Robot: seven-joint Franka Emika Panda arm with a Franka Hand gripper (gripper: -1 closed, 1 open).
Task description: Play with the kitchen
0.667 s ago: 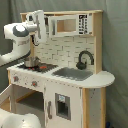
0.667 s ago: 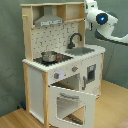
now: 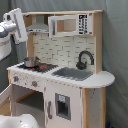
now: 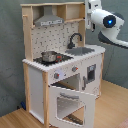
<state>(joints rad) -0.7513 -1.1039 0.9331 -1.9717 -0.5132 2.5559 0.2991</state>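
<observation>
The gripper is fully open and empty: the first exterior view shows the fingers, with the white arm (image 3: 14, 27) held high beside the kitchen (image 3: 60, 70), at the level of the upper shelf and grey range hood (image 4: 50, 21). Compared with a moment ago the arm has moved sideways at nearly the same height, at the first exterior view's left edge and the second exterior view's upper right; nothing on the kitchen has moved. The kitchen stands on the wooden floor (image 4: 15, 117) against a grey backdrop, its oven door (image 4: 70, 102) hanging open and tilted outward in the second exterior view. A small metal pot (image 3: 31, 61) rests on the stovetop (image 3: 40, 66) at the hood end of the counter (image 3: 102, 79), the grey sink (image 3: 74, 74) lies beside it, and the black faucet (image 3: 85, 59) arches over the sink. With the arm apart from every part of the toy, I judge that play has not made fresh contact in this interval; the pot, the knobs (image 4: 74, 69) and the open door all remain plausible things to reach for, and a descent from this height would be needed first.
</observation>
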